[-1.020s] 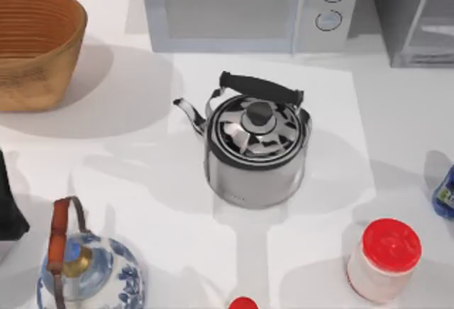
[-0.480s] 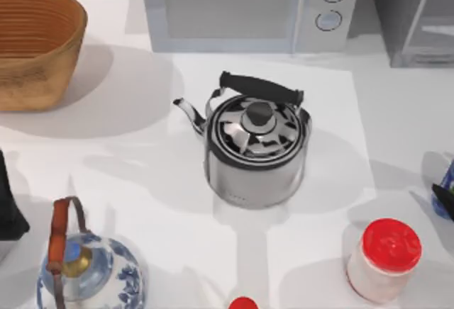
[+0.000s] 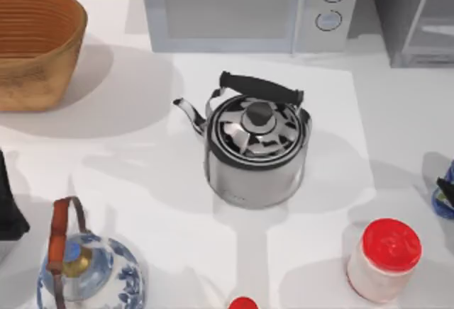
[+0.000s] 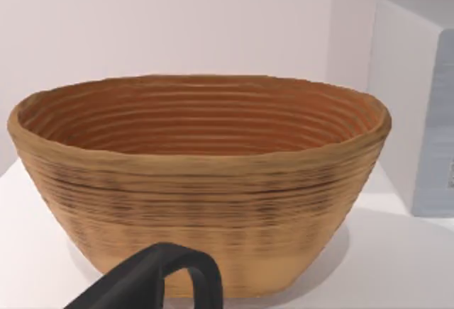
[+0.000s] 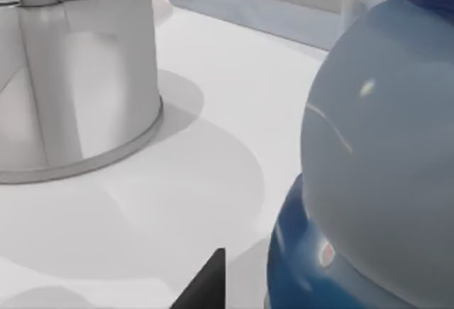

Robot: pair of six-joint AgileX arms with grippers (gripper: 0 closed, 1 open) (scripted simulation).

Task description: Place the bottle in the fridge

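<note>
A white counter (image 3: pixel 106 153) seen from above. At its right edge stands the small blue bottle (image 3: pixel 445 199), mostly cut off by the frame, with a dark part of the right end effector (image 3: pixel 445 188) at its side. From the right wrist camera the bottle (image 5: pixel 369 174) looms very close, its pale upper body over a deep blue base, with one dark fingertip (image 5: pixel 206 284) beside it. Whether this end effector is open or closed cannot be told.

The fridge (image 3: pixel 415 15), dark grey with a pale framed door panel, sits at the back right corner, beside a light grey microwave (image 3: pixel 248 8). A steel kettle (image 3: pixel 257 149) stands mid-counter; a white jar with a red lid (image 3: pixel 384 259) is near the bottle.

The step looks like reaching in for a grasp. Next would be gripping the bottle firmly, lifting it and carrying it back towards the fridge.

The left end effector (image 3: pixel 8 206) is parked at the left edge, facing a wicker basket (image 4: pixel 198 181); its state cannot be told.
</note>
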